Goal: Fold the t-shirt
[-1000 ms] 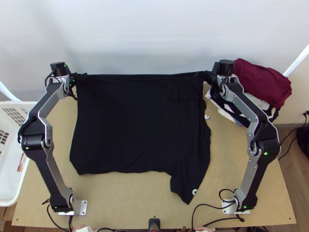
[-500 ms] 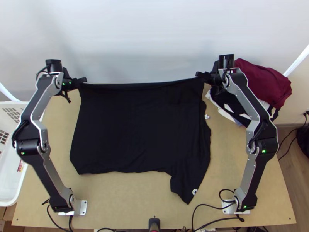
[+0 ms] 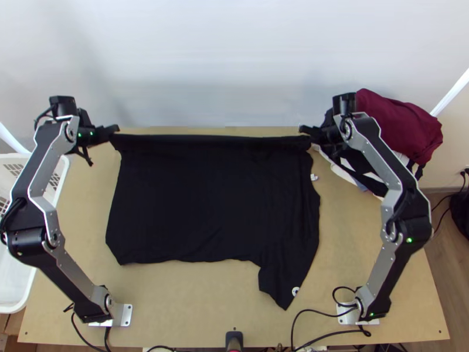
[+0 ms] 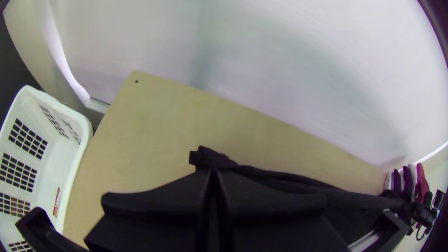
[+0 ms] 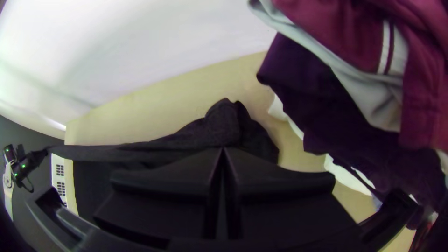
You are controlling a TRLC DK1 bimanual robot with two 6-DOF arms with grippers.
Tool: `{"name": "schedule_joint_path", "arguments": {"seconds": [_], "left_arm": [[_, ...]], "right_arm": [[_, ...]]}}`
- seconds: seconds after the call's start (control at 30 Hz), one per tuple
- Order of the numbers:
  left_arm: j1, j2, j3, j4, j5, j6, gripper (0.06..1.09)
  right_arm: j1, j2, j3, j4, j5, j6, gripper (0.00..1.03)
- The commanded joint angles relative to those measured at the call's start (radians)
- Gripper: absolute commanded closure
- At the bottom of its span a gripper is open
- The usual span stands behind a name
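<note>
Left gripper [image 4: 213,173] and right gripper [image 5: 223,151] each pinch one far corner of the black shirt [image 3: 211,199], which lies spread on the table [image 3: 187,299]. Such wide spacing pulls the far edge nearly straight, probably for a crease-free fold.

Even, fairly bright light covered the wooden table [image 3: 193,317]. The far wall [image 3: 234,58] appeared pale, with broad bright patches and a faint, soft-edged shadow toward its left side. White strips stood out brightly at left [image 3: 13,139] and right [image 3: 452,92]. The black T-shirt [image 3: 205,199] was rendered very dark, its inner folds barely distinguishable. Small green lights [image 3: 409,240] glowed on the arms [image 3: 390,170]. In both wrist views, fisheye distortion bowed the table's far edge, and darkness filled some corners.
</note>
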Motion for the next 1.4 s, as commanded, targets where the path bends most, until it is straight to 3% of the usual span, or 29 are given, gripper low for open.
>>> {"name": "schedule_joint_path", "arguments": {"seconds": [0.0, 0.3, 0.53, 0.57, 0.6, 0.67, 0.7, 0.8, 1.0, 1.17, 1.37], "left_arm": [[0.012, -0.061, -0.100, 0.027, 0.001, 0.016, 1.04], [-0.016, -0.141, -0.347, 0.127, 0.014, 0.013, 1.04], [-0.017, -0.153, -0.427, 0.158, 0.013, 0.015, 1.04], [-0.017, -0.157, -0.432, 0.158, 0.013, 0.016, 1.04], [-0.017, -0.170, -0.438, 0.151, 0.013, 0.023, 0.98], [-0.017, -0.205, -0.465, 0.145, 0.013, 0.053, 0.55], [-0.019, -0.223, -0.481, 0.135, 0.011, 0.072, 0.36], [-0.017, -0.265, -0.514, 0.130, -0.009, 0.104, 0.12], [0.055, -0.372, -0.559, 0.119, 0.002, 0.128, 0.11], [0.072, -0.496, -0.603, 0.041, 0.019, 0.181, 0.11], [0.072, -0.616, -0.643, 0.003, 0.030, 0.205, 0.11]], "right_arm": [[-0.012, -0.079, -0.079, -0.006, 0.004, -0.002, 1.00], [0.001, -0.153, -0.240, 0.018, 0.004, -0.012, 1.00], [0.012, -0.243, -0.441, 0.207, 0.007, 0.001, 1.00], [0.012, -0.251, -0.451, 0.213, 0.012, -0.001, 0.96], [0.015, -0.260, -0.461, 0.213, 0.012, -0.001, 0.79], [0.020, -0.286, -0.485, 0.209, 0.012, -0.001, 0.35], [0.020, -0.298, -0.496, 0.201, 0.012, 0.001, 0.22], [0.017, -0.317, -0.513, 0.140, 0.011, -0.001, 0.10], [0.038, -0.492, -0.594, 0.011, 0.009, 0.036, 0.05], [0.080, -0.627, -0.655, -0.219, 0.003, 0.082, 0.05], [0.136, -0.780, -0.830, -0.400, -0.025, 0.154, 0.05]]}}
